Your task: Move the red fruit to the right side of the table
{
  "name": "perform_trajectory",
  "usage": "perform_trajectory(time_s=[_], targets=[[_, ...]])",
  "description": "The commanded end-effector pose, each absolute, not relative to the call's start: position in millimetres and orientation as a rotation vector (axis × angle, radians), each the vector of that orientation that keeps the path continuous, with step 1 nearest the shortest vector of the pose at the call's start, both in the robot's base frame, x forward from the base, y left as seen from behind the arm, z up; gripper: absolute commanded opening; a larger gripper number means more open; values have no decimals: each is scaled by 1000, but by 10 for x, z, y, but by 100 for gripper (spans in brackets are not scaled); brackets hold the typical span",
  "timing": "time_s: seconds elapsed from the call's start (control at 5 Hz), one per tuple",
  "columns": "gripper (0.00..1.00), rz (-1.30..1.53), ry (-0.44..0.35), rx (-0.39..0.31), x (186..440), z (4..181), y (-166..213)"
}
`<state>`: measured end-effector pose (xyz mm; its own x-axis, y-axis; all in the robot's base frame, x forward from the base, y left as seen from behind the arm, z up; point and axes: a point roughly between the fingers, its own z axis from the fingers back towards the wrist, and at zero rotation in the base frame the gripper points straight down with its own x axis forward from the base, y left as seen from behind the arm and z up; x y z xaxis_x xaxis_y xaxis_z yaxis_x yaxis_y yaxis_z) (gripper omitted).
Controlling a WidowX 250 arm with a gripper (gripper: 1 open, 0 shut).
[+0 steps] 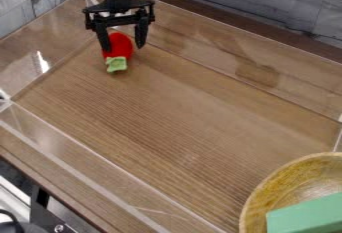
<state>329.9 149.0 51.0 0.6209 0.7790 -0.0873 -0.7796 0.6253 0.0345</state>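
While the red fruit (119, 47) lies on the far left part of the table (187, 107), a black gripper (120, 43) hangs straight down over it with its jaws spread wide.

The two dark fingers (99, 39) stand one on each side of the fruit's red body, and whether they touch it cannot be told; nothing is gripped. The fruit lies with its pale green leafy cap (116, 65) pointing toward the camera, resting on the light brown wood grain. Low clear acrylic walls (40, 65) edge the tabletop. At the near right corner, well apart from the fruit, a round yellowish wooden bowl (274, 192) holds a green block (310, 219), both partly cut off by the picture's edge.
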Motion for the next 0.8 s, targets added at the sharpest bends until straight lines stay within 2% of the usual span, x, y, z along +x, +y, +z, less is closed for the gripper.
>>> perform_trajectory(time_s=[0.0, 0.2, 0.6], targets=[[100, 827, 49, 5, 3400, 755, 1594], [100, 748, 62, 13, 3429, 786, 1633], [100, 765, 89, 23, 3244, 672, 1641]])
